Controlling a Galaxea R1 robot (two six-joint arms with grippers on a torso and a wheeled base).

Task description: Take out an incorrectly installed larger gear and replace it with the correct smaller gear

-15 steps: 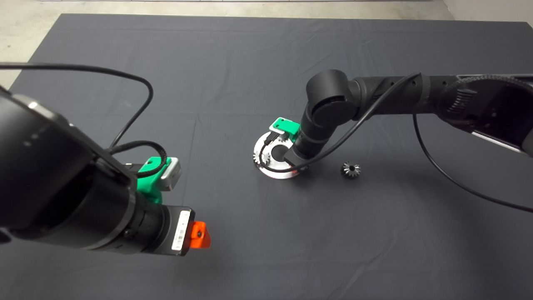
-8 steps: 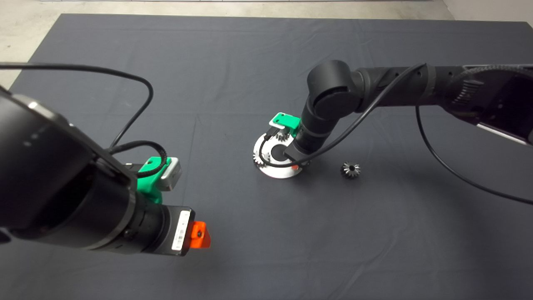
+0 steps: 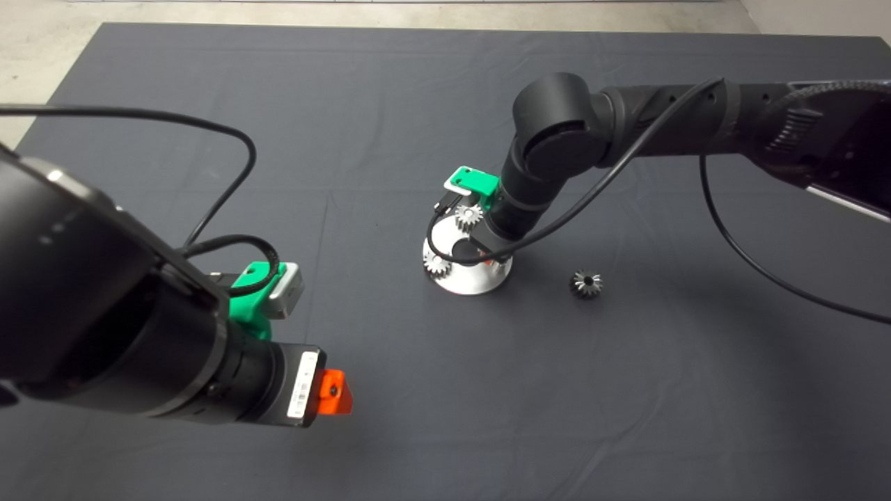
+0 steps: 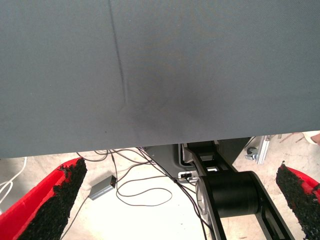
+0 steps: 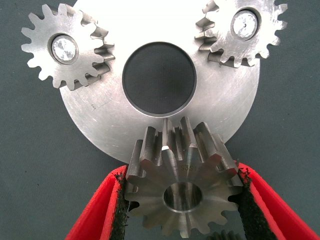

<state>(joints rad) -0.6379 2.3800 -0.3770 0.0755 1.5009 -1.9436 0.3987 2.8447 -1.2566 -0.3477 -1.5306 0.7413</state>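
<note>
The left gripper (image 4: 175,200) waits at the near left of the mat (image 3: 390,90), its red fingers (image 4: 55,200) spread wide with nothing between them; past the mat's edge its own camera shows bare floor with loose cables (image 4: 135,187) and a black part of the robot's frame.

Towards the middle of the mat sits a round silver plate (image 3: 468,280) with a dark centre hole and two small pale gears (image 5: 65,47) pinned on its left and far rim. The right gripper (image 5: 182,200) hangs over this plate, its jaws pinching the larger gear (image 5: 182,187) from both sides, black pads (image 5: 120,210) pressed on the teeth. The gear sits at the plate's edge, overlapping its rim; I cannot tell whether it touches the plate. From above, the right arm's wrist hides that gear entirely.

Right of the plate, well apart, the smaller gear (image 3: 586,283) lies alone on the mat.

Compared with a second ago the right arm stands higher and farther back, uncovering more of the plate and the far pale gear
</note>
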